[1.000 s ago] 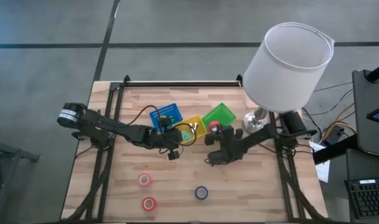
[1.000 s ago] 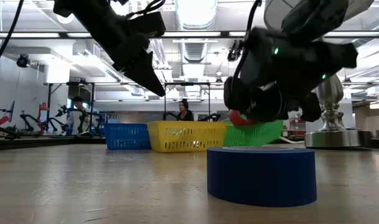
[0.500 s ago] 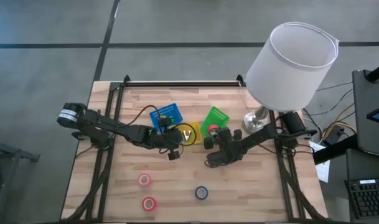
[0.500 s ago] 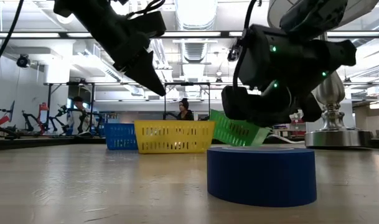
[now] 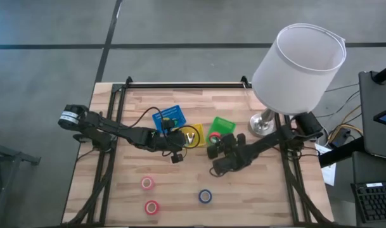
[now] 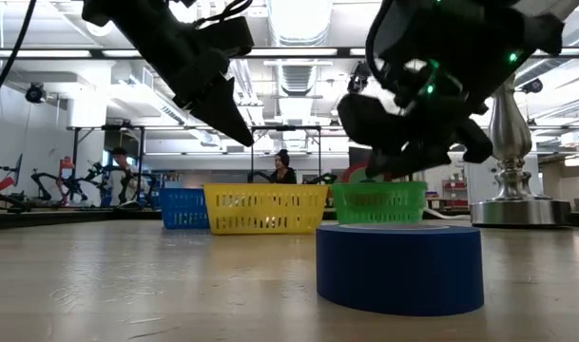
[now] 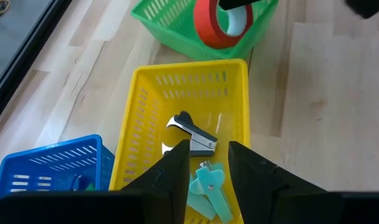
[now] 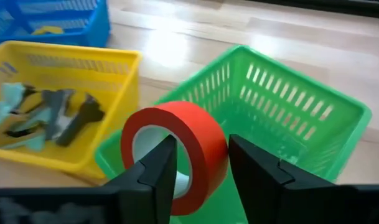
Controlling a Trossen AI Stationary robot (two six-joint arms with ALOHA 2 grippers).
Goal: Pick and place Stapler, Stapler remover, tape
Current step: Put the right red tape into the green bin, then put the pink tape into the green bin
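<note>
**Even overhead light, soft shadows, blurred foreground**

Ceiling strip lights (image 6: 299,19) glow bright white above the arms in the low view, and both arms there read as dark silhouettes against them. The blue tape roll (image 6: 399,267) nearest that camera is soft-edged, out of focus. Seen from above, the wooden surface (image 5: 256,190) is evenly lit, with faint shadows beneath the arms. A pale glare patch lies on the wood beyond the green bin (image 8: 282,118) in the right wrist view.

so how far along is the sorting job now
Done so far: staple removers lie in the yellow bin. Just now: the right pincer has let a red tape roll go into the green bin. Left: two pink rolls and the blue roll sit on the table. The left pincer hovers over the yellow bin.
</note>
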